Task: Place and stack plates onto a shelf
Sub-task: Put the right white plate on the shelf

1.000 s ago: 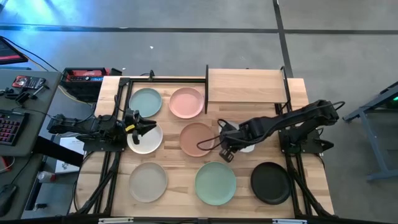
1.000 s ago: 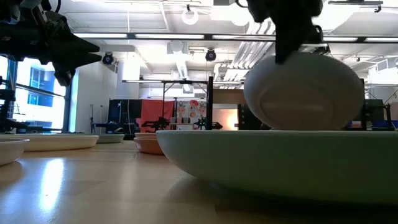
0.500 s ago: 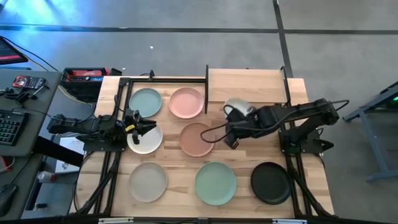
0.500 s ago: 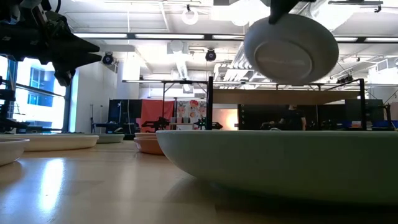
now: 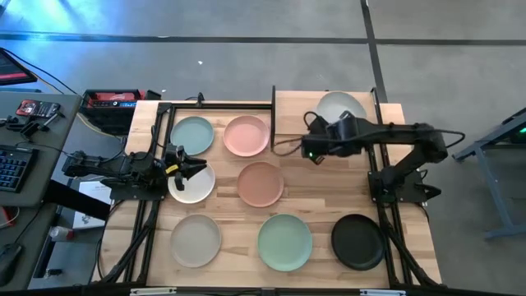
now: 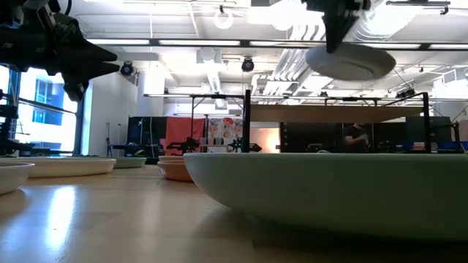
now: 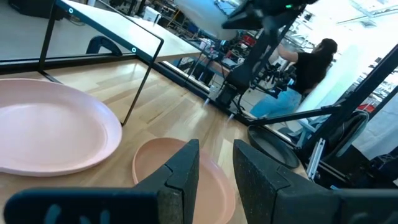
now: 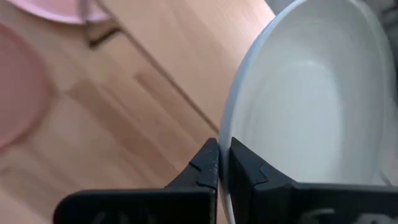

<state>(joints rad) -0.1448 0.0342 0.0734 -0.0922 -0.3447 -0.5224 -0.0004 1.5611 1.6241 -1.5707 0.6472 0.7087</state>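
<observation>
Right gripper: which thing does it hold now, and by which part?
The right gripper holds the light grey plate by its rim, pinched between both fingers, above the shelf.

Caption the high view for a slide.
Right pincer carries a light grey plate over the shelf; left pincer hovers above the white plate.

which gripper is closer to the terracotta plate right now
Left, narrowly. The left gripper hovers over the white plate, just beside the terracotta plate. The right gripper is up over the shelf, holding the light grey plate.
</observation>
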